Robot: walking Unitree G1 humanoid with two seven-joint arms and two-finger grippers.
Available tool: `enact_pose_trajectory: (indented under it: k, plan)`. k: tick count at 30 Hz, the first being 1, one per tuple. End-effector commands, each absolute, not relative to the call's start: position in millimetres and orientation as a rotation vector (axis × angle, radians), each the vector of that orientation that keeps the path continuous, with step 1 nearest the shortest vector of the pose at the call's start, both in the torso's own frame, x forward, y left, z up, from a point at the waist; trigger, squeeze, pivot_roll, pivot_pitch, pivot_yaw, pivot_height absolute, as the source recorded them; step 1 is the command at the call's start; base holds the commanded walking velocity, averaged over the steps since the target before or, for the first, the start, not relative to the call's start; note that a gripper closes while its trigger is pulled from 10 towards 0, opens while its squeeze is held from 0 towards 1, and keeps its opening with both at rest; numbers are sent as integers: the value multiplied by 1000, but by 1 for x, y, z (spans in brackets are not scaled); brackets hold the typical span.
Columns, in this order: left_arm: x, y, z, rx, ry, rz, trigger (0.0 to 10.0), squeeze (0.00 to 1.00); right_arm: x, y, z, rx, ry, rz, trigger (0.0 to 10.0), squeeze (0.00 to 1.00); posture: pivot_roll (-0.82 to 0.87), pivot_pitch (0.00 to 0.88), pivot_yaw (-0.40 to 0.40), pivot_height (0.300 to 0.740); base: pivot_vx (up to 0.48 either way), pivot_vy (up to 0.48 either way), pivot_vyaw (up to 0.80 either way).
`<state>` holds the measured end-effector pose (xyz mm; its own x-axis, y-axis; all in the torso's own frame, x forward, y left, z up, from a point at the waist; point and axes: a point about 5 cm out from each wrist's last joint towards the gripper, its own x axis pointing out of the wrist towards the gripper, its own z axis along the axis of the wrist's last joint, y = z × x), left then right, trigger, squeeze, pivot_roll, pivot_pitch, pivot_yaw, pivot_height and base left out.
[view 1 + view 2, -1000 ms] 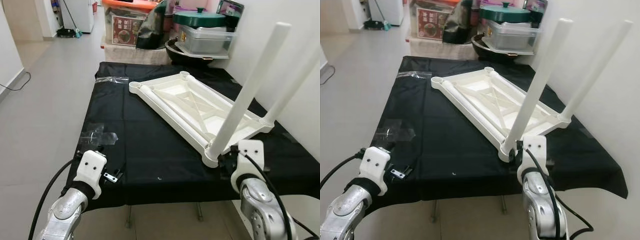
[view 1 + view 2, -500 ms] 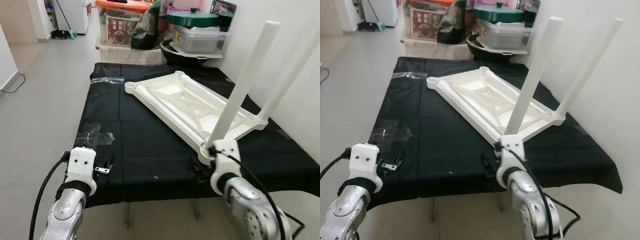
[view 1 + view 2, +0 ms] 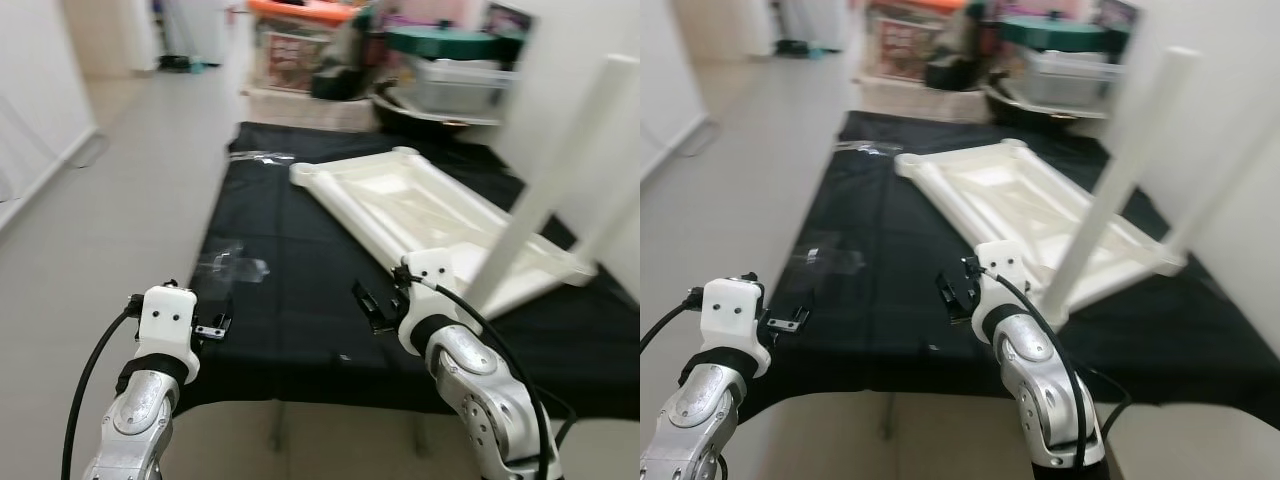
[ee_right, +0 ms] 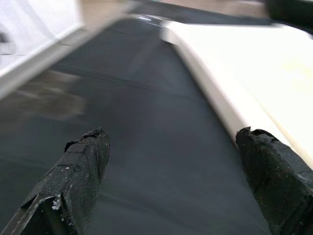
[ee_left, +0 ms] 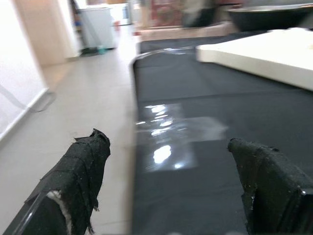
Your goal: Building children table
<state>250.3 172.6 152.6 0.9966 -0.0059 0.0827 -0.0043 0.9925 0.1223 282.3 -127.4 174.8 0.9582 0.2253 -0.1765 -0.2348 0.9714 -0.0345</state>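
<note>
No writing can be read, the views being blurred. The upturned white table [image 3: 430, 215] is laid on a black cloth [image 3: 290, 300], legs [image 3: 545, 190] raised at 2 o'clock, with bins [image 3: 300, 45] stacked at 12 o'clock. The left gripper [image 5: 166, 191] and right gripper [image 4: 171, 181] are held wide, empty, over the cloth's near edge.
</note>
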Motion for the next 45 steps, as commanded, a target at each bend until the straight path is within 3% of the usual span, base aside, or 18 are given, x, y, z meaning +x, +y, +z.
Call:
enact_pose_trajectory:
  k: [1,8,14,28,45]
  plan:
    - [252,168,156,124,-90,-16,10000,0,284,-130,174,-71,169,226,10000,0,65,0,-115,740,0,0,800]
    - [255,166,154,134,-87,-16,10000,0,290,-132,171,-80,156,203,10000,0,59,0,-111,740,0,0,800]
    - [254,163,157,157,-111,-36,10000,0,300,-157,167,-25,157,4,10000,0,70,0,-116,740,0,0,0]
    - [247,157,151,157,-99,-95,10000,0,286,-151,176,-169,68,-18,10000,0,7,0,-43,740,0,0,0]
    - [249,162,155,106,-111,-75,10000,0,297,-154,177,-139,64,-44,10000,0,33,0,-71,740,227,0,0]
